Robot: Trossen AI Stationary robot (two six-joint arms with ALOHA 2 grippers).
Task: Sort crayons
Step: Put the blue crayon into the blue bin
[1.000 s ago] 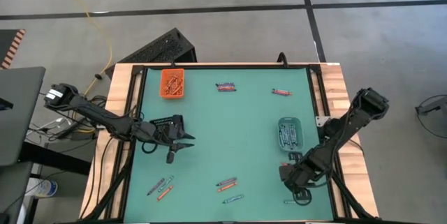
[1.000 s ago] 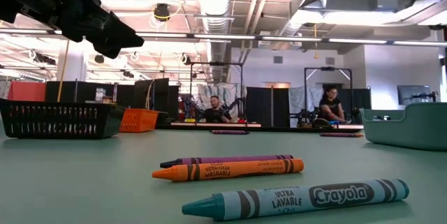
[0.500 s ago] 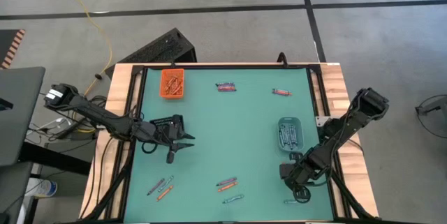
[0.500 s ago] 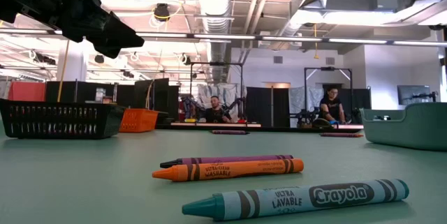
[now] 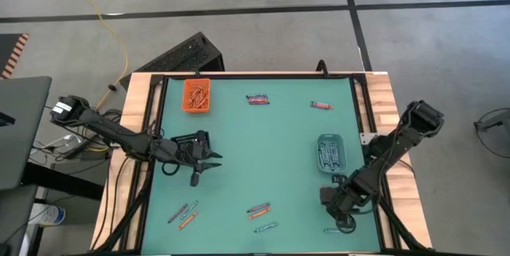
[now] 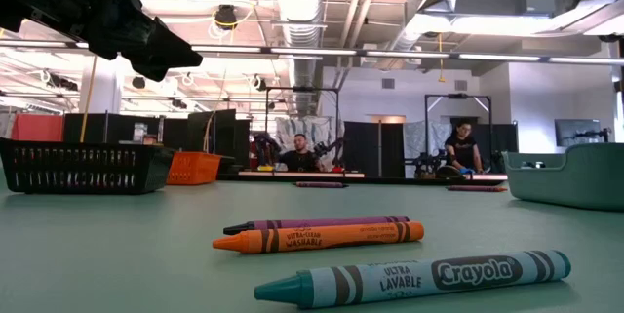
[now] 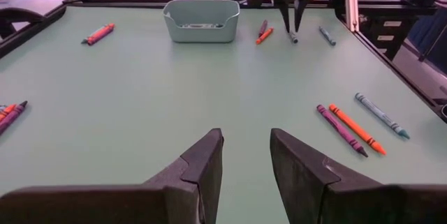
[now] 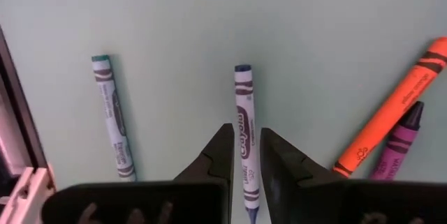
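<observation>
Lying scattered over the green table (image 5: 263, 160), the crayons sit in small groups: a purple one (image 6: 317, 223) beside an orange one (image 6: 319, 238) with a teal one (image 6: 414, 279) just in front of them in the low view, another trio near the left front corner (image 5: 182, 214), and two small clusters toward the far edge (image 5: 256, 99). More crayons fill the orange tray (image 5: 197, 95) at the far left and the grey-blue tray (image 5: 329, 152) on the right. A blue crayon (image 8: 244, 130) lies between the right gripper's (image 8: 244, 155) fingers — they straddle it with a narrow gap, with a teal crayon (image 8: 113, 117) and an orange-and-purple pair (image 8: 388, 135) on either side. The left gripper (image 7: 246, 162) hovers over bare table on the left side — fingers parted, holding nothing.
</observation>
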